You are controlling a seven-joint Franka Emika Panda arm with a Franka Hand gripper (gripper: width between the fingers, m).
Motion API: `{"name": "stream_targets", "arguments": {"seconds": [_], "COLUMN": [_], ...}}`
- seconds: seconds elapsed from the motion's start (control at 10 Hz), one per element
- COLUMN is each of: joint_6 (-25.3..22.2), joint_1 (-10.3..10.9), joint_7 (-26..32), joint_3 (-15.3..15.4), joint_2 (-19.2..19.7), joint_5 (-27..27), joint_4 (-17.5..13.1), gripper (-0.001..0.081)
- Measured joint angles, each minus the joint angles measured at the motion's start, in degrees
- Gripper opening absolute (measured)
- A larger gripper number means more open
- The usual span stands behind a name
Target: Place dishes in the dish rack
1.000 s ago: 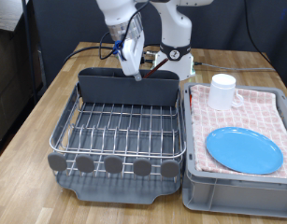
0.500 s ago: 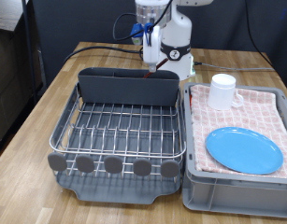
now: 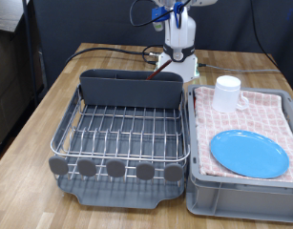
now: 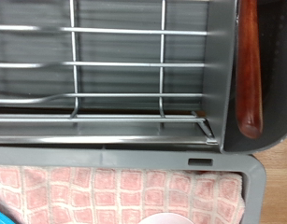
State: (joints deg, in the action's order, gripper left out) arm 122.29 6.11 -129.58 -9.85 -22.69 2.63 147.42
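Observation:
The light-blue plate point(image 3: 248, 153) and the white mug point(image 3: 227, 93) lie on the pink checkered cloth in the grey bin point(image 3: 196, 191). The silver wire dish rack point(image 3: 122, 134) stands at the bin's left, with its dark grey caddy point(image 3: 132, 89) at the far end. In the wrist view the brown wooden spoon point(image 4: 248, 70) lies inside the caddy point(image 4: 274, 103), beside the rack's wires point(image 4: 134, 65). My gripper point(image 3: 175, 13) is high above the caddy's right end, near the exterior view's top, and holds nothing that shows.
The wooden table point(image 3: 31, 124) carries the rack and the bin side by side. The robot's white base point(image 3: 181, 59) and cables stand behind the caddy. The wrist view shows the pink cloth point(image 4: 106, 191) and the mug's rim point(image 4: 167, 219).
My gripper has risen from the caddy and moved up and to the exterior view's right. The plate and mug have not moved.

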Motion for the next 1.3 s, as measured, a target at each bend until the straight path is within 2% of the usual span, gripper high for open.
{"name": "stream_targets", "arguments": {"seconds": [0.2, 0.5, 1.0, 1.3], "joint_6": [2.31, 2.80, 3.62, 4.24], "joint_1": [0.01, 0.51, 3.29, 4.12], "joint_7": [0.09, 0.06, 4.60, 7.06], "joint_3": [0.72, 4.42, 10.02, 12.29], "joint_2": [0.33, 1.90, 7.97, 11.85], "joint_5": [2.50, 4.79, 6.06, 6.11], "joint_4": [0.04, -1.90, -10.13, -14.88], "gripper": [0.0803, 0.0803, 0.0803, 0.0803]}}
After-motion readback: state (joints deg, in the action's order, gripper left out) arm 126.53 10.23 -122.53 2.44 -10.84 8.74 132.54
